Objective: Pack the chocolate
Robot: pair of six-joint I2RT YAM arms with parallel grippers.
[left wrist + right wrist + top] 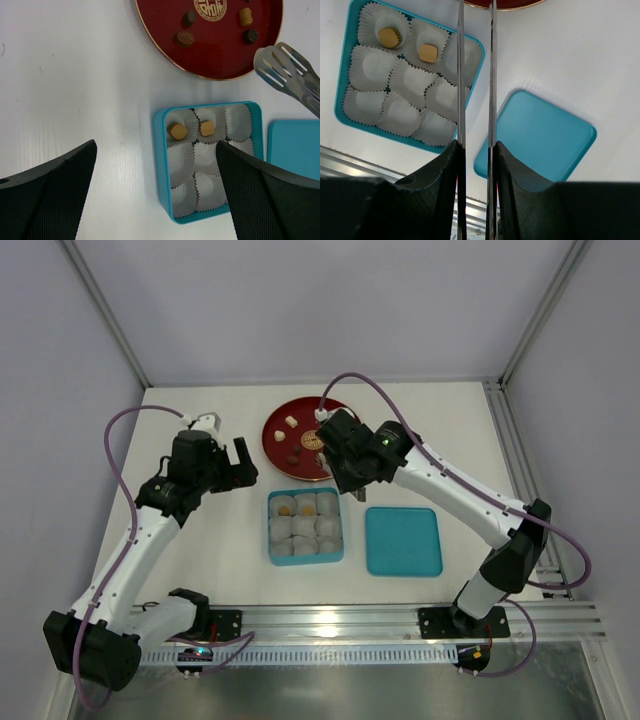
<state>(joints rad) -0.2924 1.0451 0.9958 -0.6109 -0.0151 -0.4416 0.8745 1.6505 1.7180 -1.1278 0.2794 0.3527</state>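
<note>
Right wrist | right claw pinching tongs, tips cut off | left claw out of view

The tongs run past the top edge, tips unseen.

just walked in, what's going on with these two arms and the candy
The right gripper is clamped on a pair of metal tongs, whose tips hang by the edge of the red plate and hold a pale piece. Two tan chocolates sit in paper cups in the blue box, in the row nearest the plate; the other seven cups are empty. Several pieces lie on the plate. The left gripper is open left of the box, holding nothing. The blue lid lies beside the box.
</note>
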